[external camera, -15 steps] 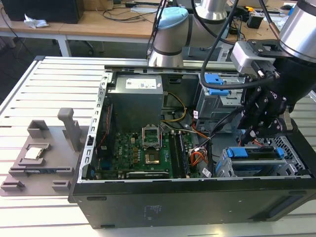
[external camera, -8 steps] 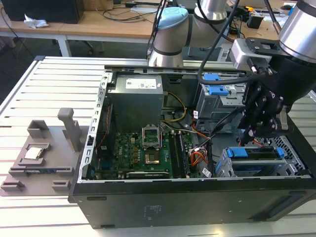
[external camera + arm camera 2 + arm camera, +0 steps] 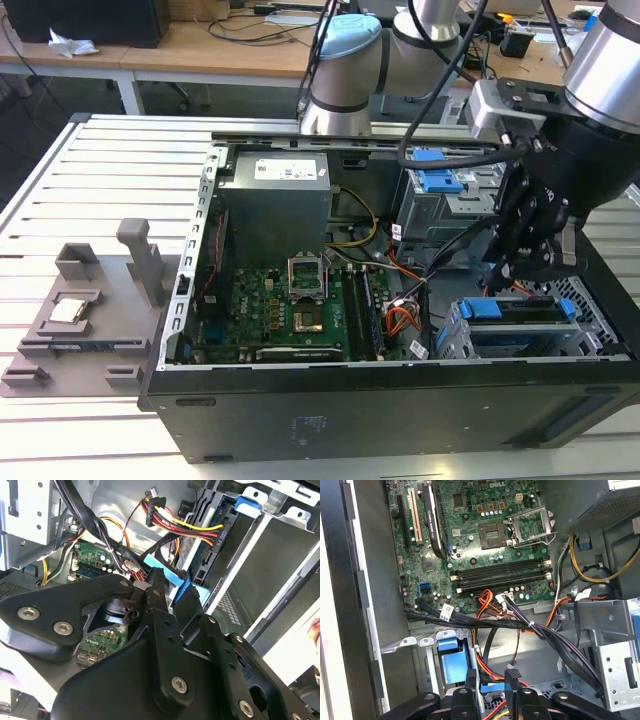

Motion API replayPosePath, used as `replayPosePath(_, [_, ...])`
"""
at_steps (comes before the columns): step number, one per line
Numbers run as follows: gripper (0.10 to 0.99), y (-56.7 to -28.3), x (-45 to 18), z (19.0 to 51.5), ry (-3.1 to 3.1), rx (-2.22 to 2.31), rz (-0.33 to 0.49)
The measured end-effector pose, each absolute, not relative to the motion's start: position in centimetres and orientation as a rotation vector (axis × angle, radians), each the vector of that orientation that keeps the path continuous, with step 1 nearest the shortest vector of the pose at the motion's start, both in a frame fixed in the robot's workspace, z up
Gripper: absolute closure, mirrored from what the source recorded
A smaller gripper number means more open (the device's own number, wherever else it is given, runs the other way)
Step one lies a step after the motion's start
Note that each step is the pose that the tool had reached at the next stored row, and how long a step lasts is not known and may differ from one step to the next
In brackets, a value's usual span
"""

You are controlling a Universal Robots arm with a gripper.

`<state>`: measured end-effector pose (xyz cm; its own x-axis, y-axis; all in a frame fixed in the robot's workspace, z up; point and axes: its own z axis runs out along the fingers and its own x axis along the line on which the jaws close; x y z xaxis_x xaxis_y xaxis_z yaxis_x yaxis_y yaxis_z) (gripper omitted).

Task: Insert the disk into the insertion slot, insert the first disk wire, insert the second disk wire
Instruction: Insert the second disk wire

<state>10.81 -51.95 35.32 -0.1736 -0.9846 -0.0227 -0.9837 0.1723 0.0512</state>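
Gripper (image 3: 172,587) half open by disk (image 3: 520,310)

Arm reaches down; gripper (image 3: 172,592) jaws half open.

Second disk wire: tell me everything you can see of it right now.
The second disk wire ends in a black plug with red, yellow and orange wires. The plug lies not between the two black fingers of the claw but down inside the open case next to the disk in its blue carrier. The coloured wires behind the plug are lost among other cables. Whether the plug has reached a socket cannot be told.
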Motion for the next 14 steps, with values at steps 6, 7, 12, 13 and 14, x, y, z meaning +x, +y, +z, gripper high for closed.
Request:
replayPosePath(6, [0.725, -51.9, 10.9, 34.8, -2.393, 2.009, -0.084])
replayPosePath(7, [0.725, -52.0, 10.9, 34.7, -2.393, 2.009, -0.084])
replayPosePath(12, [0.725, -51.9, 10.9, 34.2, -2.393, 2.009, -0.084])
replayPosePath(13, [0.725, -51.9, 10.9, 34.2, -2.393, 2.009, -0.084])
replayPosePath(14, [0.725, -51.9, 10.9, 34.1, -2.392, 2.008, -0.082])
